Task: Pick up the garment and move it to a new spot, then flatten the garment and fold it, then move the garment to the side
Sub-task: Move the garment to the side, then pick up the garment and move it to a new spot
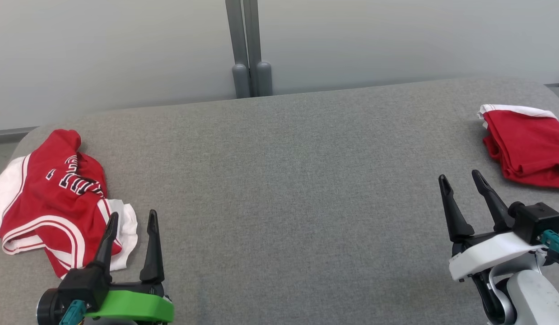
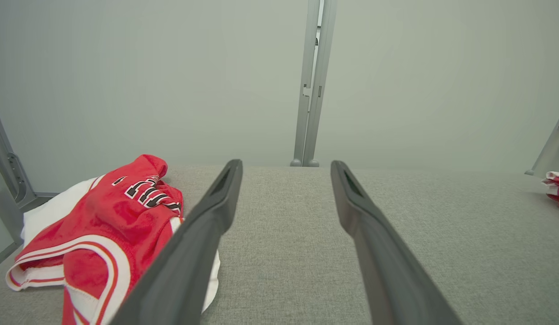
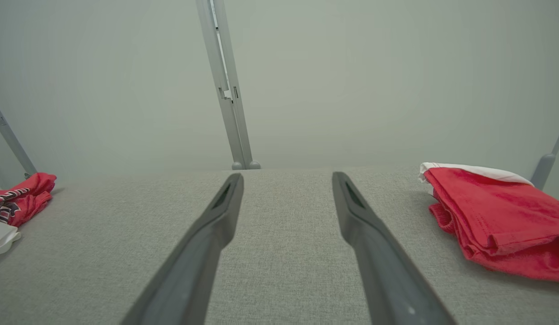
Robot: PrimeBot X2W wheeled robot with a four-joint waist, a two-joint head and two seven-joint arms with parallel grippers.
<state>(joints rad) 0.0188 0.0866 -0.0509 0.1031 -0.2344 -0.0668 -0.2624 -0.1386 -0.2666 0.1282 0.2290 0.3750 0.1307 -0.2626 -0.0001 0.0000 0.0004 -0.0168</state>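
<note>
The garment (image 1: 49, 198), red with white trim and dark lettering, lies crumpled at the far left of the grey pad (image 1: 279, 180), close to its rounded left corner. One white part spreads toward the left edge and another sits at its near right side. In my left wrist view the garment (image 2: 108, 216) is low on the left, and my own left finger crosses in front of its white edge. That finger does not touch the cloth.

My left gripper (image 1: 132, 215) is just beside the garment's near right edge, its fingers spread wide with nothing between them. Bare pad shows in the gap in its wrist view (image 2: 286, 166).

My right gripper (image 1: 459, 176) is well apart from it on the pad's right side, fingers also spread and empty (image 3: 287, 176). Just beyond it on the right lies a folded red piece (image 1: 528, 144) with a white band at its far edge.

A grey post (image 1: 248, 45) stands behind the pad against the pale wall (image 1: 126, 45).
</note>
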